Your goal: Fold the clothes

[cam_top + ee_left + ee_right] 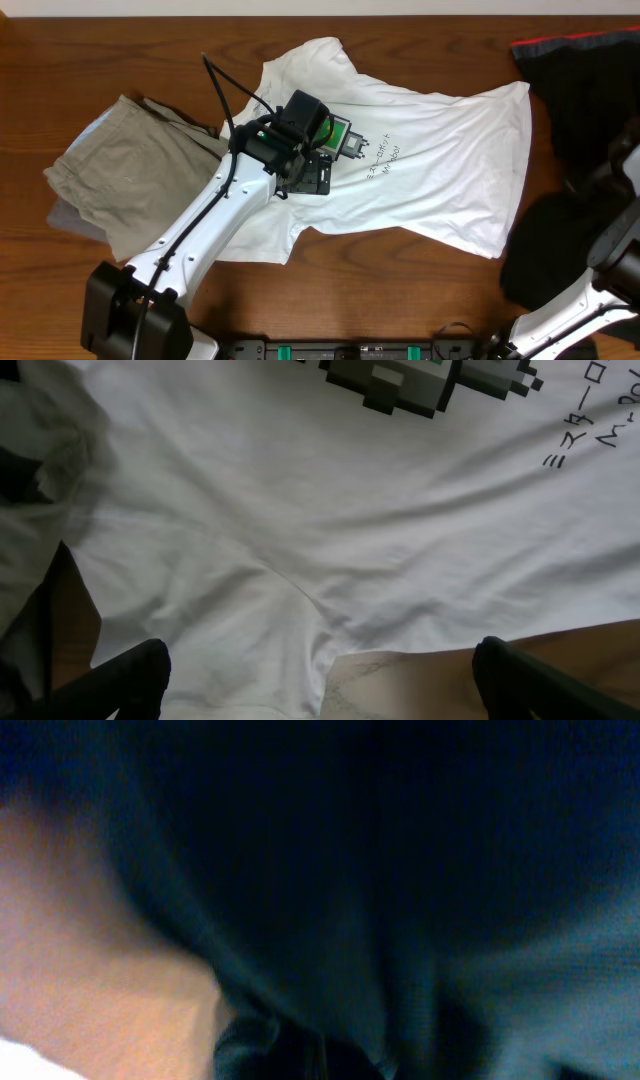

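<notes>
The white T-shirt point(440, 170) lies spread on the wooden table, with its green-and-grey robot print point(345, 138) and a line of dark text on the chest. My left gripper point(316, 176) hovers low over the shirt just below the print. In the left wrist view its fingers point(320, 685) are wide apart and hold nothing, with the shirt point(300, 510) and its hem edge under them. My right arm point(610, 270) is at the lower right over the black garment. The right wrist view shows mostly blurred dark cloth point(400, 870), and no fingers can be made out.
A khaki-beige garment point(130, 180) lies at the left, touching the shirt's sleeve. A black garment with a red stripe point(590, 80) covers the right side, with a dark lump point(550, 250) lower down. Bare wood point(420, 290) shows along the front.
</notes>
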Robot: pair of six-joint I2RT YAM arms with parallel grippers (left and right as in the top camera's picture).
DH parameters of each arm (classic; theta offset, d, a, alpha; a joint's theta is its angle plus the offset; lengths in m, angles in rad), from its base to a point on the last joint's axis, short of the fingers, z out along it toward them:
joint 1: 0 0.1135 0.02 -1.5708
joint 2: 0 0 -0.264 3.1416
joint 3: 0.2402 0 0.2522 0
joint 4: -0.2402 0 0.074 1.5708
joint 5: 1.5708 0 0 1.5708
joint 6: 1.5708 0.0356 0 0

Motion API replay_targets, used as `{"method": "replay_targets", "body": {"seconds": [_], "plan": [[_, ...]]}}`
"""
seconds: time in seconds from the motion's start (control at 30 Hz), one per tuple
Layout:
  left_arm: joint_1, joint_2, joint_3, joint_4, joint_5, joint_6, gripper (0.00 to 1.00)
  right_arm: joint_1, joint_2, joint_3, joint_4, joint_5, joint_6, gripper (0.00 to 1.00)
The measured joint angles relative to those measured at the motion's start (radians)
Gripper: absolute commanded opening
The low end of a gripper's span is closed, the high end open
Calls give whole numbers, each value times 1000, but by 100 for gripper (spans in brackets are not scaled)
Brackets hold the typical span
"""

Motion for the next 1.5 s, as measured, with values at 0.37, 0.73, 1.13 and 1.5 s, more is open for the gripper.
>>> {"method": "replay_targets", "body": {"seconds": [0.37, 0.73, 1.13, 1.5], "plan": [[0, 0, 0, -18, -5, 31, 98, -193, -43, 85, 19, -118, -78, 35], [0, 0, -1, -90, -38, 43, 98, 0, -315, 123, -128, -519, -308, 54], [0, 0, -90, -125, -23, -40, 98, 374, -309, -196, -132, -313, -304, 50], [0, 0, -310, -14, 174, 64, 100, 468, -307, -354, -21, -336, -298, 58]]}}
